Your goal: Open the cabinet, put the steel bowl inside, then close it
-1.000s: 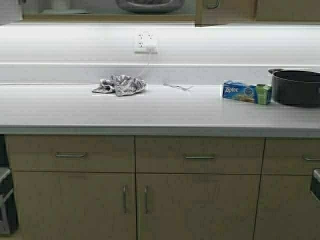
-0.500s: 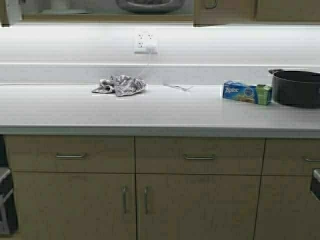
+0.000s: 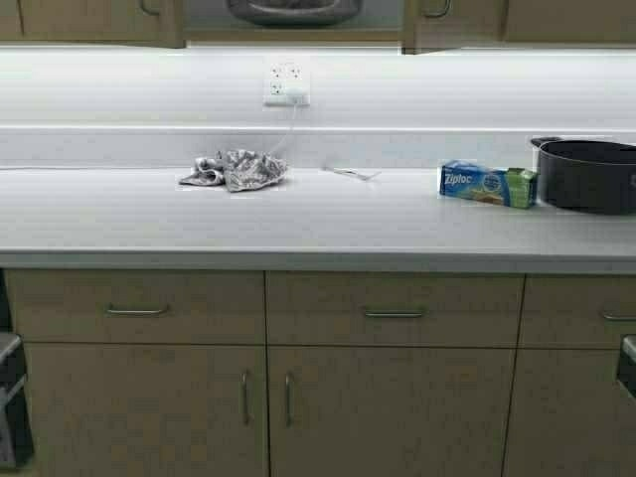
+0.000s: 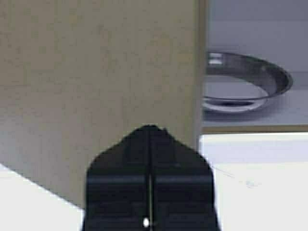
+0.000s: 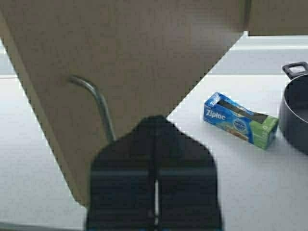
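Left tool (image 4: 150, 139) fronts door beside steel bowl (image 4: 243, 83).

One steel bowl (image 3: 294, 11) sits inside one overhead cabinet (image 3: 452, 20), whose doors number two in sight — one on the left (image 3: 94, 20), one on the right (image 3: 437, 22) — each with one curved handle. The counter (image 3: 328, 224) holds one crumpled cloth (image 3: 235, 169), one fork (image 3: 353, 173), one Ziploc box (image 3: 488, 184) and one dark pot (image 3: 588, 174), under one wall outlet (image 3: 285, 83). Below are three drawers (image 3: 394, 309) — and up at the overhead doors are two grippers, left (image 4: 150, 180) and right (image 5: 155, 175), each pressed closed.
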